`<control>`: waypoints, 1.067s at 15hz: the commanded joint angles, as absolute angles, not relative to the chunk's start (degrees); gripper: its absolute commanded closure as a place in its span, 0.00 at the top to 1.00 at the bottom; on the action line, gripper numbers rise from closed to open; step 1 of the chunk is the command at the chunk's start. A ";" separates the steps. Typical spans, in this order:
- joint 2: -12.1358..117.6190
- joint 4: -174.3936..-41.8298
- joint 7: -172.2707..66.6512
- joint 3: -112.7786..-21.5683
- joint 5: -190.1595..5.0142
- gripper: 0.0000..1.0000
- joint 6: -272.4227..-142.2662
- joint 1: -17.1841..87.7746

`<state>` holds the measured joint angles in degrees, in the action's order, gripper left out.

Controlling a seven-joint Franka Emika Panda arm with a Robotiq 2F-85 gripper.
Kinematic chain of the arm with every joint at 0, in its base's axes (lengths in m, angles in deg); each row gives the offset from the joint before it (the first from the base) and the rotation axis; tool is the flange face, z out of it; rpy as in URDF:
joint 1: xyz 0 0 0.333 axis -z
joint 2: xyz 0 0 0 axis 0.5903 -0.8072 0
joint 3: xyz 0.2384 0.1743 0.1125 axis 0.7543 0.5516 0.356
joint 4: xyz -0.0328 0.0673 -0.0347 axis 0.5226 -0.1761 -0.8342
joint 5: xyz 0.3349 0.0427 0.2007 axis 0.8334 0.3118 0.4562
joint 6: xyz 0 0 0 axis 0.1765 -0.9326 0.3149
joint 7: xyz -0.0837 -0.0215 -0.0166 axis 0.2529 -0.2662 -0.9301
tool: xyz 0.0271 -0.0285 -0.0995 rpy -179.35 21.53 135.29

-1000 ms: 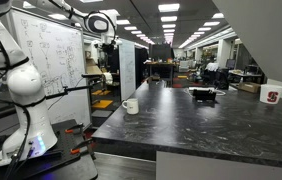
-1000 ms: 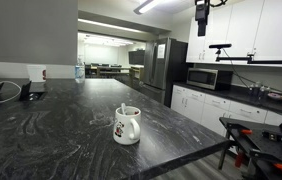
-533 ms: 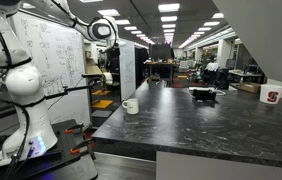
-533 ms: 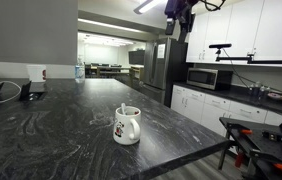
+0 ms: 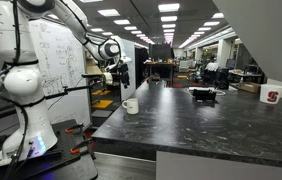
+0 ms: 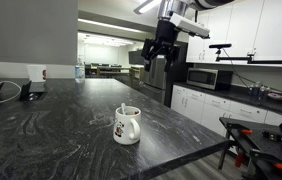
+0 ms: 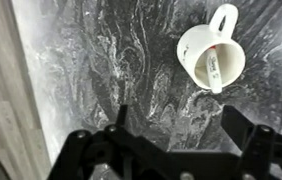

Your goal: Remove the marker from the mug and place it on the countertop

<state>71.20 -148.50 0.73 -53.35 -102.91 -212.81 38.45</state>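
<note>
The marker (image 7: pixel 212 66) stands tilted in the mug (image 7: pixel 193 52), its upper end leaning on the rim opposite the handle. The claw (image 7: pixel 176 118) hangs spread wide above the bench (image 7: pixel 101 60).

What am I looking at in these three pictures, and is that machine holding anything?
It is a white jointed robot arm with a black two-fingered end effector at its tip. Two pictures come from cameras standing in the room; the third looks down from the arm's wrist. On the long dark marbled stone countertop stands a small printed white mug with a thin red marker inside it. The end effector hangs in the air above the countertop, fingers spread open, holding nothing.
</note>
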 commanded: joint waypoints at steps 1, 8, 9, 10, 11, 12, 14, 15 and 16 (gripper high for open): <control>65.78 -146.49 4.82 -55.55 -105.92 0.97 -215.37 35.91; 56.30 -141.57 4.26 -60.14 -106.48 0.56 -217.36 30.35; 54.91 -140.58 4.36 -60.83 -106.63 0.53 -217.86 29.52; 53.70 -139.60 4.30 -61.51 -106.67 0.56 -218.28 28.74; 52.36 -138.56 3.82 -62.08 -106.21 0.57 -218.82 28.09; 51.22 -137.51 3.87 -62.85 -106.35 0.58 -219.09 27.28; 48.81 -135.27 3.22 -63.99 -106.02 0.60 -219.43 25.87; 47.74 -134.13 3.03 -64.60 -106.08 0.61 -219.36 25.21; 46.63 -132.92 2.95 -65.04 -105.88 0.59 -219.25 24.55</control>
